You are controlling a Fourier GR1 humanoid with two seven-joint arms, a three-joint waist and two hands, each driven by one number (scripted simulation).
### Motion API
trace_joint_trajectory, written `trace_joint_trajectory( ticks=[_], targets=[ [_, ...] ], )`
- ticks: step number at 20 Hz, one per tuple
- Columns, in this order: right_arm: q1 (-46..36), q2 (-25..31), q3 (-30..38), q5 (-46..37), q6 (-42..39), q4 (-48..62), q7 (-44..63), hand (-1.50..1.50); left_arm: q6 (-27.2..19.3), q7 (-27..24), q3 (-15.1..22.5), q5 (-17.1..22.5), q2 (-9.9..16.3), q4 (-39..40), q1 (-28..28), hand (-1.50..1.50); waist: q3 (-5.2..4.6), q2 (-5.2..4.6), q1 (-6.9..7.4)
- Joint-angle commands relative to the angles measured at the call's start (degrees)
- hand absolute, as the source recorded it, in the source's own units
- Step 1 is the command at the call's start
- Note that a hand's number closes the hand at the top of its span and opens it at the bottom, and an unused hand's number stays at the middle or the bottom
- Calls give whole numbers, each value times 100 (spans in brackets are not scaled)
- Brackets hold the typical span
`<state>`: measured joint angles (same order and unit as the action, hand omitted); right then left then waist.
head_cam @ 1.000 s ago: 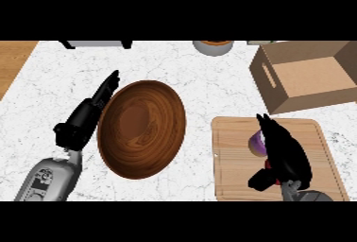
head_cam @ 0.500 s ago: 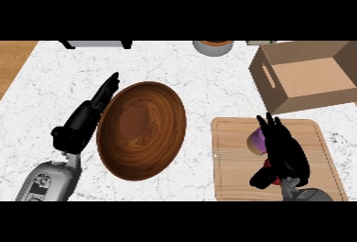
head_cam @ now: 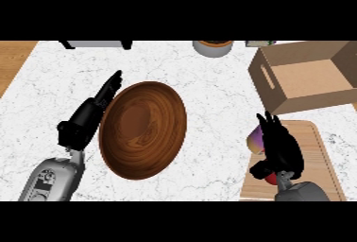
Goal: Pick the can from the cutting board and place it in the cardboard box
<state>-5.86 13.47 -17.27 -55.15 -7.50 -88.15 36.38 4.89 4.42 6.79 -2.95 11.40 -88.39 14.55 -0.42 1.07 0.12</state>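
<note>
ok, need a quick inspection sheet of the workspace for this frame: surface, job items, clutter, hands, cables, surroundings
Surface: white marble counter.
Job's things: purple can on the light wooden cutting board, mostly hidden by the right hand; open brown cardboard box behind the board, nothing seen inside.
Clutter: large brown wooden bowl at centre-left; small grey round pot at the far edge.
Hands: right hand over the can, fingers stretched out; left hand open beside the bowl's left rim.
Cables: nothing seen.
Surroundings: wooden floor at left; dark-framed object at the far edge, cut off.
</note>
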Motion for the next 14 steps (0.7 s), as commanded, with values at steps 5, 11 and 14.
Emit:
trace_joint_trajectory(
  ticks=[5, 11, 14],
  targets=[
    [71, 197, 82, 63, -146, 538, -539, 150, -83, -144, 361, -276, -348, 70, -363, 0, 43, -115, -16],
    [-119, -110, -227, -753, 412, 526, -254, 150, 335, -54, 30, 48, -101, 80, -346, 0, 41, -110, -6],
    [180, 1296, 99, 136, 406, 368, -2658, 150, 101, 221, 135, -85, -254, -107, -303, 0, 53, -116, -41]
  ],
)
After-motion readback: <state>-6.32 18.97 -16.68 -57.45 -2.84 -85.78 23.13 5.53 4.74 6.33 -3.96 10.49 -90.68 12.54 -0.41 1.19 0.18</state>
